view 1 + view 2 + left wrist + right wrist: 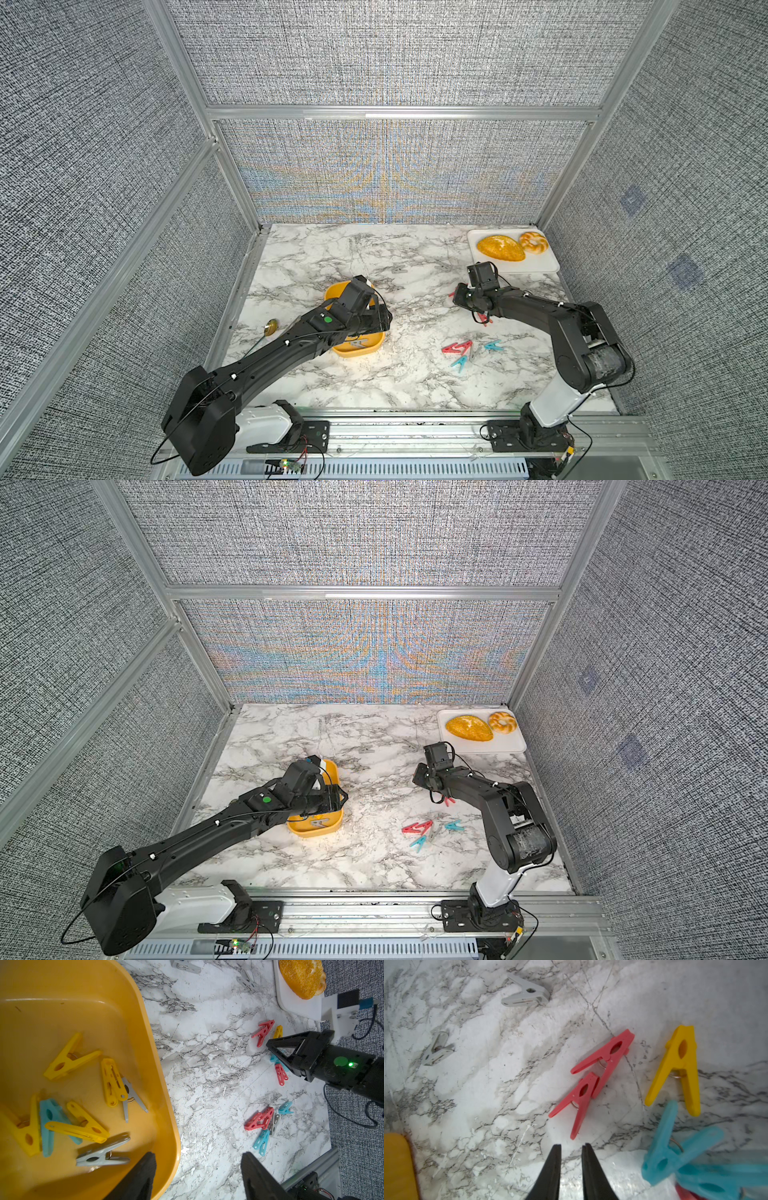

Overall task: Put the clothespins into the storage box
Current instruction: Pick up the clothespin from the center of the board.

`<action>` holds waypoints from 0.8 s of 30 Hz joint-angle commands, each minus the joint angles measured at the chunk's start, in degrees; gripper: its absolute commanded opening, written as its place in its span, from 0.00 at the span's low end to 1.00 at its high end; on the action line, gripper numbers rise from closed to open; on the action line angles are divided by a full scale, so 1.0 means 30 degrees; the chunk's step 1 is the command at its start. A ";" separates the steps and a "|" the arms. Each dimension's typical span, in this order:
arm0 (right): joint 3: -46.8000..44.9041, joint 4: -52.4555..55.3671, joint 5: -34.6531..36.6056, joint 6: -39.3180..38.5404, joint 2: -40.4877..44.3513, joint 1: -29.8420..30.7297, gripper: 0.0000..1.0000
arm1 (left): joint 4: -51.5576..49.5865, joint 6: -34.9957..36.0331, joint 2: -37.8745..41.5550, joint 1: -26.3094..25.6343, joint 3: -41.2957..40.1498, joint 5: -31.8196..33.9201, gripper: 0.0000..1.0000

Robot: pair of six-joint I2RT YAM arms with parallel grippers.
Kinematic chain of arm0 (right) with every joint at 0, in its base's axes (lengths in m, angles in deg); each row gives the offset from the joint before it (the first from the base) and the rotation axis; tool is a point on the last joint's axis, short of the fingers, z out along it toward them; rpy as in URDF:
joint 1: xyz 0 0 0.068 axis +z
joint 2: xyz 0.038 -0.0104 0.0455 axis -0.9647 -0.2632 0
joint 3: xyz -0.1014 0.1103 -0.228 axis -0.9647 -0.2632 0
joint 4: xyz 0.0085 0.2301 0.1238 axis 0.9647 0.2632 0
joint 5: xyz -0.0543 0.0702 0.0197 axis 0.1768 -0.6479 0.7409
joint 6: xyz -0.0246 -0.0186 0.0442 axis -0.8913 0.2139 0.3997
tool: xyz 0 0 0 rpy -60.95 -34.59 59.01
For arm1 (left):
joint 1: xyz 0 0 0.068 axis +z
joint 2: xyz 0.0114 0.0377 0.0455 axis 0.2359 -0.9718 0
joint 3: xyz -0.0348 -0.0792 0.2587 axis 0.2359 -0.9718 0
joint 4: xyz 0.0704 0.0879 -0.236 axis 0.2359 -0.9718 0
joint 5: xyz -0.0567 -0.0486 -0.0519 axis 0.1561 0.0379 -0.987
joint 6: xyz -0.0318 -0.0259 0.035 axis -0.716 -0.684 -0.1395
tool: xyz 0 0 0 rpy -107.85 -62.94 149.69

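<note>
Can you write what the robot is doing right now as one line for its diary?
left end effector: open over box | right end effector: nearly closed, empty, by red pins | pins in box

Table: white marble pattern with grey veins (340,257), a metal rail along its near edge (415,432).
Tray: flat white tray (536,266) in the far right corner of the table, also seen in the left wrist view (291,1001).
Bread: an orange-brown oval loaf (500,248) lies on the tray, with a pale glazed ring-shaped roll (533,241) just beside it, nearer the right wall.
Spoon: a golden spoon with a long thin handle lies at the left edge of the table.
Walls: grey woven fabric panels (395,54) in an aluminium frame (403,112) enclose the table on three sides.
</note>
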 commanded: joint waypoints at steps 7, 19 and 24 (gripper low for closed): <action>0.1170 0.0527 0.0800 -0.0264 -0.1037 0.0024 0.24 | 0.0144 0.0040 0.0189 0.0001 -0.0143 0.0280 0.70; 0.1145 0.0642 0.1021 -0.0337 -0.1691 0.0084 0.25 | 0.0113 0.0070 0.0061 0.0016 -0.0162 0.0394 0.71; 0.1382 0.0497 0.1087 -0.0317 -0.2186 0.0073 0.25 | 0.0113 0.0040 0.0242 -0.0009 -0.0305 0.0418 0.71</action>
